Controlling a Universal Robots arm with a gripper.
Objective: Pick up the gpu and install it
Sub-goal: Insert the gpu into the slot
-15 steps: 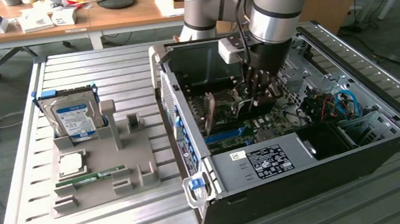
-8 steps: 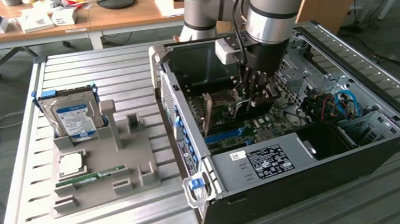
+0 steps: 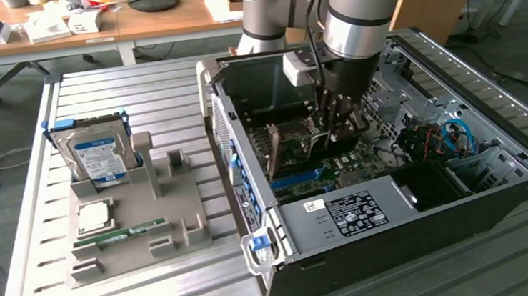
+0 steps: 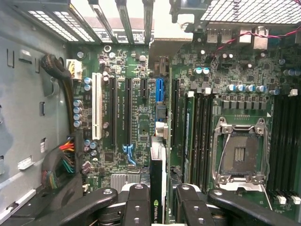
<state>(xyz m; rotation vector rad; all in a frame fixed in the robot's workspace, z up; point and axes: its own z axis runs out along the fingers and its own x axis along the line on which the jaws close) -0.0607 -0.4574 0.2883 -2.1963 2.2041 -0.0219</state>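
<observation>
My gripper (image 3: pixel 332 124) reaches down into the open computer case (image 3: pixel 498 203), above the motherboard (image 3: pixel 342 163). It is shut on the gpu (image 4: pixel 158 174), a thin card seen edge-on between the two black fingers (image 4: pixel 138 202), with a green logo near the grip. In the wrist view the gripper (image 4: pixel 162 205) holds the card upright over the board, in line with the blue expansion slot (image 4: pixel 159 89) and the black slots beside it. Whether the card's lower edge touches a slot is hidden. In the exterior view the gpu (image 3: pixel 326 142) is a dark shape under the fingers.
A grey holder (image 3: pixel 188 205) on the slatted table carries a blue-labelled hard drive (image 3: pixel 97 155), a processor chip (image 3: pixel 93 217) and a green memory stick (image 3: pixel 119 234). Inside the case are an open CPU socket (image 4: pixel 240 157), a white slot (image 4: pixel 97 106), cable bundles (image 4: pixel 61 160) and the power supply (image 3: pixel 351 214).
</observation>
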